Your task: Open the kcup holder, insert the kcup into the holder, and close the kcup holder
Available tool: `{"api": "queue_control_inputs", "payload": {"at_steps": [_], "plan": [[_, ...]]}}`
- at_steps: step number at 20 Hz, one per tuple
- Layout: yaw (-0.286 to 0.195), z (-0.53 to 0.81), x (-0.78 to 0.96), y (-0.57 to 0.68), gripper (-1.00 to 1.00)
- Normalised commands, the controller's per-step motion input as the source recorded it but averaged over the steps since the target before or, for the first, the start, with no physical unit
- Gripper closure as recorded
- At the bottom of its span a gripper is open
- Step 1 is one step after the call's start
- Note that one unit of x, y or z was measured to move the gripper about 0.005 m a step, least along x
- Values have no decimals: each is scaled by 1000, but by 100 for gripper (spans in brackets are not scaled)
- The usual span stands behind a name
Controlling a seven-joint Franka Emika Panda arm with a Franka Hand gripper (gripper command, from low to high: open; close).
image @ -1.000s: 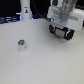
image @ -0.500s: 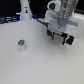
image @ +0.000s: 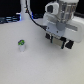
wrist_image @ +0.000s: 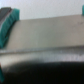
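Kcup [image: 21, 45] upright on white worktop [image: 30, 67], at exterior view's left, green top up, open surface all round. Arm at exterior view's right, wrist pointed down, pincer [image: 59, 44] low. Pincer state: open. Wrist view blurred; grey surface, teal fingertips [wrist_image: 11, 21]. No legible writing.
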Motion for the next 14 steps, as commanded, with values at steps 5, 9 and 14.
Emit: {"api": "queue_control_inputs", "payload": {"at_steps": [5,9,14], "plan": [[-98,329,159,-125,-100],[-165,356,46,-433,-100],[-208,331,-18,-560,-100]]}}
